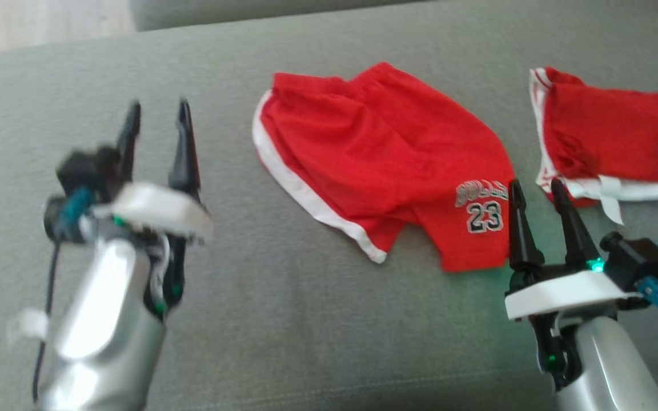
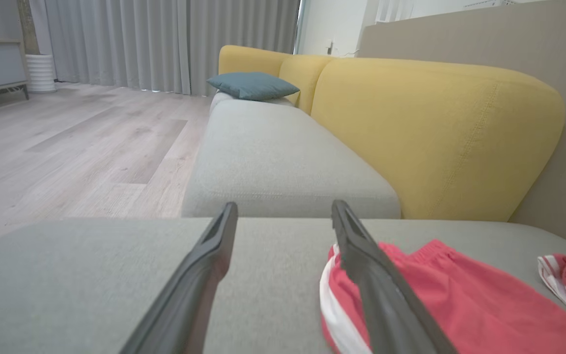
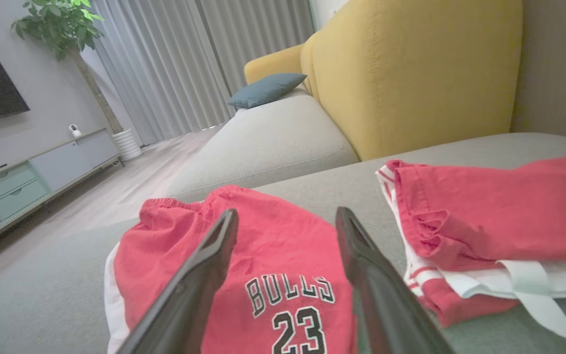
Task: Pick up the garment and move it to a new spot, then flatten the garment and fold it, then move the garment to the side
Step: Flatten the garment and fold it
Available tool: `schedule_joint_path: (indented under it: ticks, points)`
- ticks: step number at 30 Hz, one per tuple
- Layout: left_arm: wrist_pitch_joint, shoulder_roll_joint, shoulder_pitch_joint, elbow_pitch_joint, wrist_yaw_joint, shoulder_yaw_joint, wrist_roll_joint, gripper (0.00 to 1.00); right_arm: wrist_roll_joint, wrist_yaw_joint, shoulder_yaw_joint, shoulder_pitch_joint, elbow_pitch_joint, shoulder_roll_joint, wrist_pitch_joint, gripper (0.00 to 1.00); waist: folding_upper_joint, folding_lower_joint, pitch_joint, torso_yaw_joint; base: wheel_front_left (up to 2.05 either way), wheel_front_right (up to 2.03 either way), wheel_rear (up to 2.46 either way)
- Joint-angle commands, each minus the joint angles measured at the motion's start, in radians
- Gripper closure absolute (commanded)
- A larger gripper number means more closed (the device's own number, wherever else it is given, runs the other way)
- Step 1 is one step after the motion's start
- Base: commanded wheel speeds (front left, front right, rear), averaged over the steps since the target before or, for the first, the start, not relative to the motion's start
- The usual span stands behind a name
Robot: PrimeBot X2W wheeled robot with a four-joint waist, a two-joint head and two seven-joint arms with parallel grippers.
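Head view: the red shorts [image 1: 374,154] lie on the grey seat [image 1: 249,319], spread out and rumpled, between the two claws. They sit ahead and to the right of the left claw [image 1: 158,104], and just ahead-left of the right claw [image 1: 534,184], whose tips sit at the hem by the 23 print. A second red garment [image 1: 609,131] lies just ahead-right of the right claw.
- Risk: the two pieces lie close together, so a reach from the right could catch the wrong one or drag both.
- Risk: pinching only the top layer would probably pull the shorts askew.
- Pose: the left forearm comes up from the lower left and looks blurred, fingers pointing away. The right forearm comes up from the lower right, fingers forward. Both claws are spread wide and empty.

Left wrist view: the left claw [image 2: 285,205] is wide with nothing between its fingers. It is held low and near level over the seat. The shorts [image 2: 460,290] are off to its right, with the white trim edge behind its right finger. A sweep to the right would likely ruck that edge.

Right wrist view: the right claw [image 3: 288,213] is wide and empty, angled slightly down. The shorts [image 3: 273,236] are directly ahead and beneath it, with the print between its fingers. The second garment [image 3: 499,206] is close on its right, with a loose white strap that could snag.
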Motion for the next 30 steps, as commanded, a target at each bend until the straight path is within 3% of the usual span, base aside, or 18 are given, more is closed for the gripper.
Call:
schedule_joint_path:
  ticks: [1,11,19,30]
  points:
    - [-0.005,0.031,0.030,-0.071,-0.002,0.044,0.021,0.00,-0.009,0.007,0.015,-0.001,-0.037,-0.003,0.009,0.00,-0.0001,0.0000,-0.033,0.046,0.00,0.00,0.00]
    - [-0.005,-0.021,0.224,-0.191,0.012,0.084,0.031,0.00,-0.016,0.007,-0.078,0.014,0.003,-0.003,0.061,0.00,-0.0001,0.0000,-0.057,0.109,0.00,0.00,0.00]
    - [-0.005,-0.052,0.246,-0.200,-0.003,0.075,0.053,0.00,-0.008,0.007,-0.169,-0.067,0.160,-0.003,0.148,0.00,-0.0001,0.0000,-0.034,0.123,0.00,0.00,0.00]
    - [-0.005,-0.071,0.222,-0.179,-0.013,0.074,0.069,0.00,0.074,0.007,-0.103,-0.224,0.399,-0.003,0.142,0.00,-0.0001,0.0000,0.045,0.132,0.00,0.00,0.00]
